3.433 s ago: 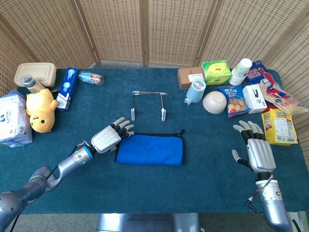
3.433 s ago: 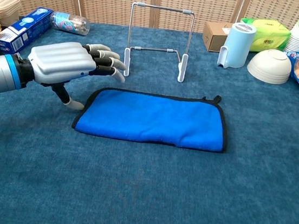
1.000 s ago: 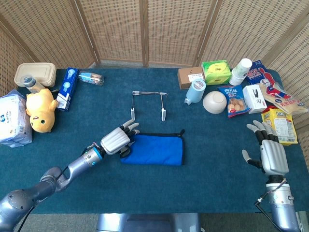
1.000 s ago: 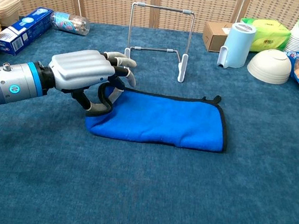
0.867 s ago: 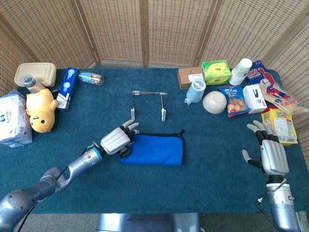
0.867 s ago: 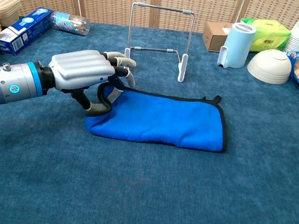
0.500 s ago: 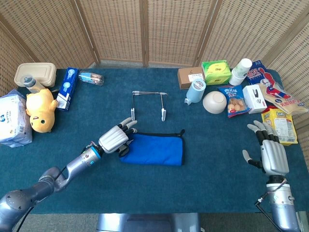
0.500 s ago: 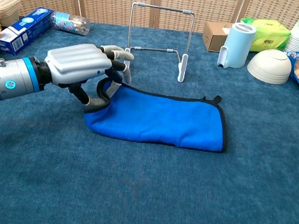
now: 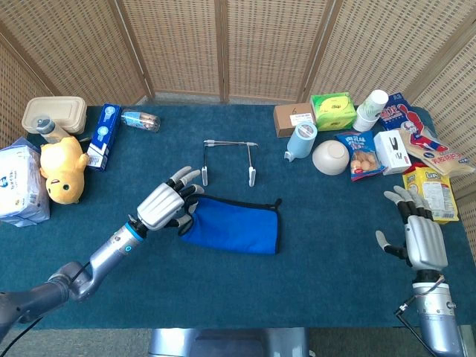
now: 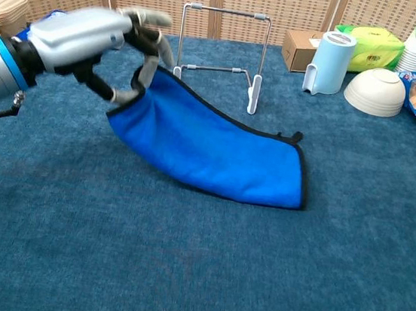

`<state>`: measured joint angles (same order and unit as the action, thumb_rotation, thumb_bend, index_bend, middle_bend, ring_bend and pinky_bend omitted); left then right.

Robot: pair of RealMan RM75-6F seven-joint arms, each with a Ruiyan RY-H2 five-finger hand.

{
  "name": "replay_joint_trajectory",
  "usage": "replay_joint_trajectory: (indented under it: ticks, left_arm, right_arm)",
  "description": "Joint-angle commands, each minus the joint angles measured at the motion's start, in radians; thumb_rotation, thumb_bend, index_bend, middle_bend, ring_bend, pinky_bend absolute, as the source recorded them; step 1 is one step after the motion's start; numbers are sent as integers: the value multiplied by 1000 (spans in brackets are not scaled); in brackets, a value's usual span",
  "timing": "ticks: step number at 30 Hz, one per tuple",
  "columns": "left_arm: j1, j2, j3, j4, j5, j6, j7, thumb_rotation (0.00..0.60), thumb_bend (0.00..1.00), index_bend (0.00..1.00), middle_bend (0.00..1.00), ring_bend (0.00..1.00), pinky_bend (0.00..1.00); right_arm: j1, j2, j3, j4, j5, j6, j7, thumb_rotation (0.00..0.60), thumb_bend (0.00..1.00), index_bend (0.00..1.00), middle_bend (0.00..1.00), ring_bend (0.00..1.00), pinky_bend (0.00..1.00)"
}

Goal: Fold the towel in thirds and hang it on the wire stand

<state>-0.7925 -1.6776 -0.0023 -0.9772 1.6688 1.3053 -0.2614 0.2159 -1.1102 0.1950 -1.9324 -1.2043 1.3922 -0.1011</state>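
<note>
Towel (image 10: 216,153), blue w/ black trim, folded; left end raised, right end on counter (image 10: 193,275). Left hand (image 10: 86,34) pinches its corner. Right hand (image 9: 418,234) spread, holds nothing.

Bright blue towel (image 10: 216,153) with black edging; dark teal worktop (image 10: 201,276); silver-grey left hand (image 10: 79,33); yellow plush duck (image 9: 61,169); green pack (image 9: 332,111).

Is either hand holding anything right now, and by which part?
The left hand holds the blue towel by its left end, lifted off the table. The right hand holds nothing.
</note>
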Motion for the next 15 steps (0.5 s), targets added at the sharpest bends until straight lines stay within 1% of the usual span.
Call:
replay_joint_trajectory:
  ticks: [1,7,15]
  left_arm:
    - [7,91,-64,-164,-45,19,41,600,495,796,345,96,7]
    - [-1,177,-139,-348,-100,3,119,600,496,797,346,98,4]
    - [-15,250,-241,-528,-191,-25,243,600,502,802,349,98,0]
  right_arm:
    - [-2,0,-1,6,-2,-2,7,600,296,180,107,0,19]
    - [-2,-3,-1,17,-4,-10,22,600,294,180,107,0,18]
    - [-7,-9,-5,38,-13,-16,57,600,287,179,107,0,16]
